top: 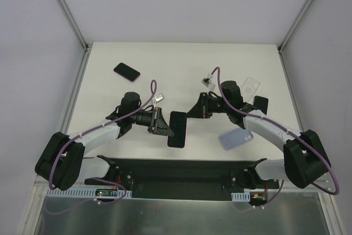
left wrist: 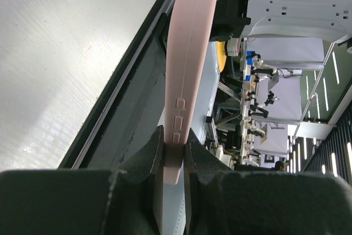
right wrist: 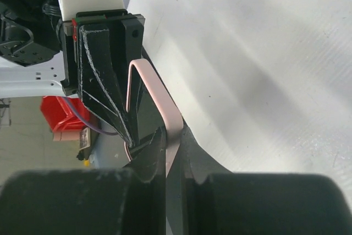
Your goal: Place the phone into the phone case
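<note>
**Left gripper (left wrist: 175, 152), right gripper (right wrist: 171, 144) clamped on pink case (top: 177, 129)**

Each pinches an opposite edge of the dark-faced case, held at the centre of the top view. The phone (top: 126, 71) is in it; another lies on the table (top: 165, 59), upper left, well apart.

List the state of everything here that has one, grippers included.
left gripper: shut on pink case, on its side edge.
right gripper: shut on pink case, other side.
pink case: held between both grippers, dark face up; phone inside.
phone: in the pink case, screen up.
other phone: flat on table, far left, ungripped.
clear case: flat on table, far right, ungripped.
lavender case: flat on table, near right, ungripped.
</note>
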Robot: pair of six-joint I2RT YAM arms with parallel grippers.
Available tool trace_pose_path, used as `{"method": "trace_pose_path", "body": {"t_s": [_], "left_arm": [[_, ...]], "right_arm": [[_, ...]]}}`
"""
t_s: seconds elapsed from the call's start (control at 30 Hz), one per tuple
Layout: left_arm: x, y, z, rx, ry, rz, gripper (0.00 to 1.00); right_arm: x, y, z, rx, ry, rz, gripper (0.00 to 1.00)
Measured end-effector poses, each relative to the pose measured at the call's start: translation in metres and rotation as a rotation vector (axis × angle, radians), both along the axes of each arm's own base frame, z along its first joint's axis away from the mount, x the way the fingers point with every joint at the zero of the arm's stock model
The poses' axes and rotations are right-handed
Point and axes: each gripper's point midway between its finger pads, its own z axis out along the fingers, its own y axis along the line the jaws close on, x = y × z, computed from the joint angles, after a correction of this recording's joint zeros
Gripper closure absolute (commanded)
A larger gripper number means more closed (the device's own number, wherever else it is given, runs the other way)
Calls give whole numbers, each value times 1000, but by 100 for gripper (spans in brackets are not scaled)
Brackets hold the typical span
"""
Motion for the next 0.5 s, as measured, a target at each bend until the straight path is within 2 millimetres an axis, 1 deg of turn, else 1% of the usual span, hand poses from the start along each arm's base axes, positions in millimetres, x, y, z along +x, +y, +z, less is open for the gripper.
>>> {"method": "trace_pose_path", "body": {"t_s": [0.03, 0.13, 0.17, 0.23, 0.27, 0.33, 0.47, 0.5], "left_arm": [[0, 0, -1, 2, -1, -2, 100], [2, -1, -3, 9, -5, -6, 100], [4, -2, -3, 11, -8, -6, 100], [8, -3, -3, 16, -10, 0, 100], [9, -4, -3, 24, -9, 6, 100], [16, -6, -9, 65, 13, 36, 100], [32, -9, -20, 138, 43, 69, 100], [38, -10, -22, 156, 46, 75, 100]], "right_arm": [[-1, -1, 0, -15, -9, -2, 96], [-1, -3, -1, -66, -35, -14, 80], [-1, -4, -1, -77, -40, -20, 67], [2, -7, -3, -112, -56, -37, 55], [3, -9, -6, -138, -58, -51, 47], [6, -15, -9, -191, -55, -84, 40], [11, -31, -10, -278, -75, -170, 20], [11, -37, -9, -297, -82, -194, 18]]}}
